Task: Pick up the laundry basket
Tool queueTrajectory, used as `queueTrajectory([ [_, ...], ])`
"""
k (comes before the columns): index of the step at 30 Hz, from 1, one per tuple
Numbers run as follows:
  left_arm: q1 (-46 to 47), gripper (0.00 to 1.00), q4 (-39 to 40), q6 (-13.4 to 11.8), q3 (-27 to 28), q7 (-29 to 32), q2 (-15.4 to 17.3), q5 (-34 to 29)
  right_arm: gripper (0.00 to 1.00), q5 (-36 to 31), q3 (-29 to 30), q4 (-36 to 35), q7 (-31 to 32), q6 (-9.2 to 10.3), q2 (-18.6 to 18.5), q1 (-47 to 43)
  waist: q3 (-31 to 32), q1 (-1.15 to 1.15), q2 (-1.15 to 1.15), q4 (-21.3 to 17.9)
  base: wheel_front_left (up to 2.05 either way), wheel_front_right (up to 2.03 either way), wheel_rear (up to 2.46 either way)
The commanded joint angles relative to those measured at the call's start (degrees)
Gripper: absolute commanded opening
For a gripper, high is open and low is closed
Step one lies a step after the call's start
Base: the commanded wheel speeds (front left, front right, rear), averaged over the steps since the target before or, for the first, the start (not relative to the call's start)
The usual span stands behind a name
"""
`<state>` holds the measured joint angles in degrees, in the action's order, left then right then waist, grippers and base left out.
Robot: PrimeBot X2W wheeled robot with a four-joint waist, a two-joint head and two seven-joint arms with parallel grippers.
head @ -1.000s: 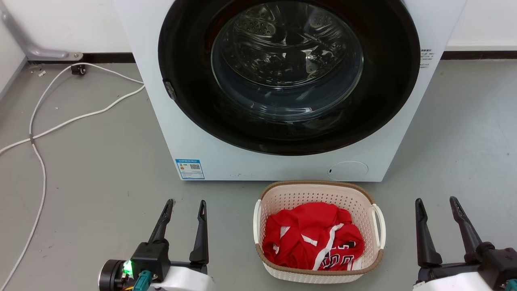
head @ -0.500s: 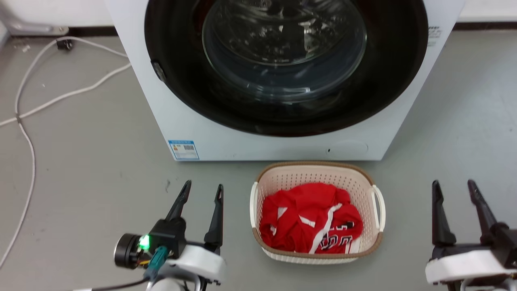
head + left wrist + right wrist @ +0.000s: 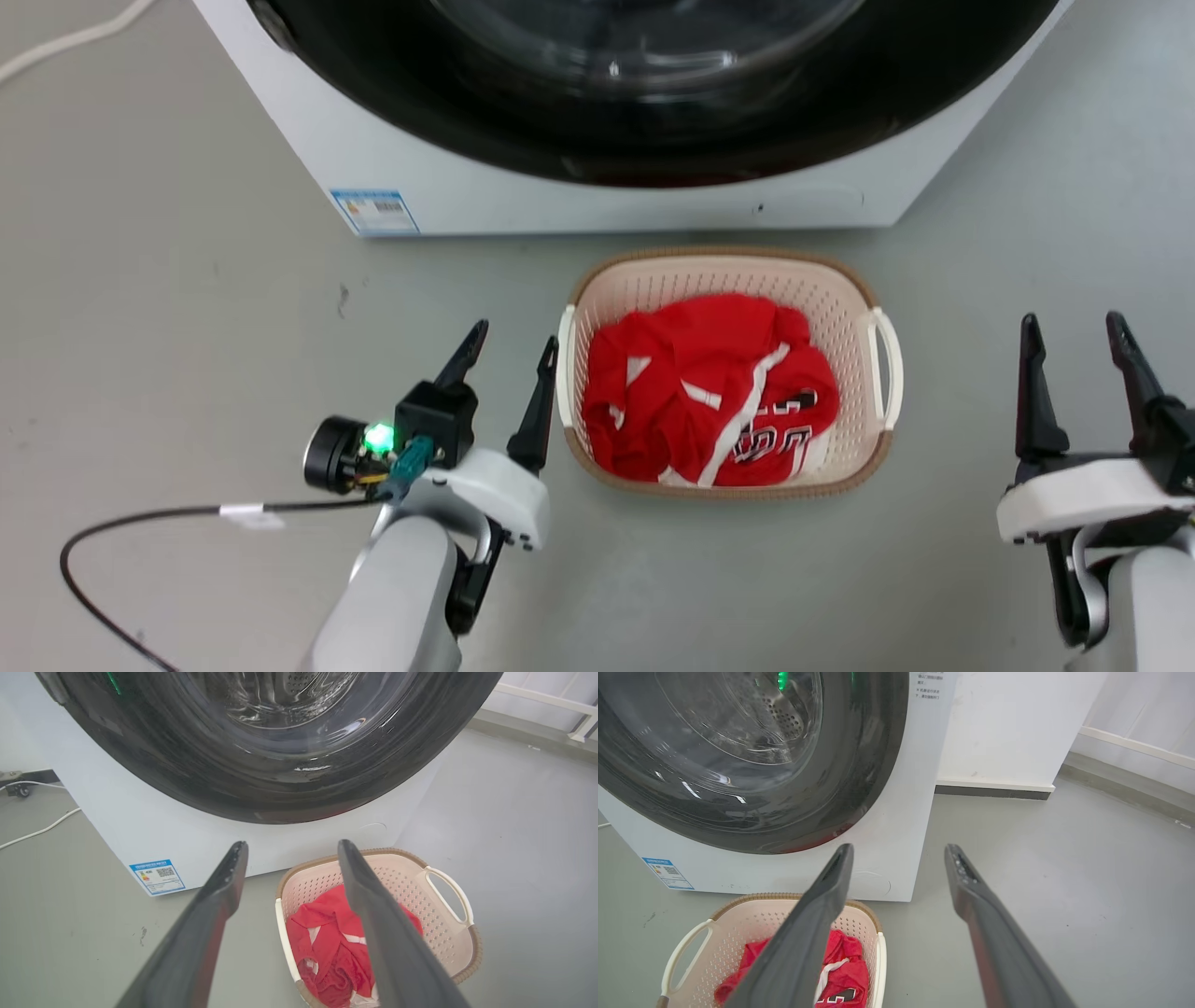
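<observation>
The laundry basket (image 3: 840,299) stands on the grey floor just in front of the washing machine; it is cream-white, perforated, with a brown rim and white loop handles. A red garment (image 3: 700,387) with white stripes lies inside. My left gripper (image 3: 513,341) is open, its right finger close beside the basket's left handle (image 3: 566,373), apart from it. My right gripper (image 3: 1074,331) is open, well to the right of the right handle (image 3: 887,364). The left wrist view has the basket (image 3: 420,891) beyond my left gripper (image 3: 289,847). The right wrist view has the basket (image 3: 752,919) left of my right gripper (image 3: 899,849).
The white washing machine (image 3: 467,177) with its dark round door (image 3: 653,93) rises right behind the basket. A black cable (image 3: 121,523) trails from my left wrist over the floor. A white cord (image 3: 56,42) lies at the far left. Bare floor lies on both sides of the basket.
The head camera has tilted down, so machine and basket sit higher in the picture. Both arms have come further into view; the left gripper is now closer to the basket's left handle.
</observation>
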<state>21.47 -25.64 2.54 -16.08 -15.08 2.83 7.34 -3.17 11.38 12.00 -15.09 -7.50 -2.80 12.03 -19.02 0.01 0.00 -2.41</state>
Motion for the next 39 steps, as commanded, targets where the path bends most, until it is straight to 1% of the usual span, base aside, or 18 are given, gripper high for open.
queueTrajectory([
  [1,2.7,1.0,-1.6,0.3,-0.2,-0.1,0.1,-0.1,1.0,-0.8,0.5,1.5,-0.1,0.02,-0.1,2.4,-5.2,-0.01,0.0,-0.8,0.0,0.0,0.0],
  [12,14.5,1.0,-12.3,1.8,-1.0,-0.1,0.1,-2.3,1.0,-4.3,3.1,10.0,-0.1,0.03,-0.1,12.2,-16.7,-0.01,0.0,-2.0,0.0,0.0,0.0],
  [21,23.1,1.0,-20.9,2.3,-0.8,-0.1,0.4,-3.7,1.0,-6.4,2.7,17.3,-0.1,0.03,-0.1,19.8,-24.9,-0.01,0.0,-2.4,0.0,0.0,0.0],
  [27,27.2,1.0,-25.5,2.4,-0.3,-0.1,0.9,-3.7,1.0,-8.0,2.2,21.6,-0.1,0.03,-0.1,23.4,-28.3,-0.01,0.0,-2.8,0.0,0.0,0.0],
  [33,30.3,1.0,-28.3,2.7,-0.4,-0.1,1.0,-3.9,1.0,-9.8,1.5,26.0,-0.1,0.03,-0.1,27.1,-30.8,-0.01,0.0,-3.1,0.0,0.0,0.0],
  [39,33.7,1.0,-31.1,2.8,-1.0,-0.1,0.9,-4.1,1.0,-12.9,1.7,30.8,-0.1,0.03,-0.1,31.1,-32.5,-0.01,0.0,-3.0,0.0,0.0,0.0],
])
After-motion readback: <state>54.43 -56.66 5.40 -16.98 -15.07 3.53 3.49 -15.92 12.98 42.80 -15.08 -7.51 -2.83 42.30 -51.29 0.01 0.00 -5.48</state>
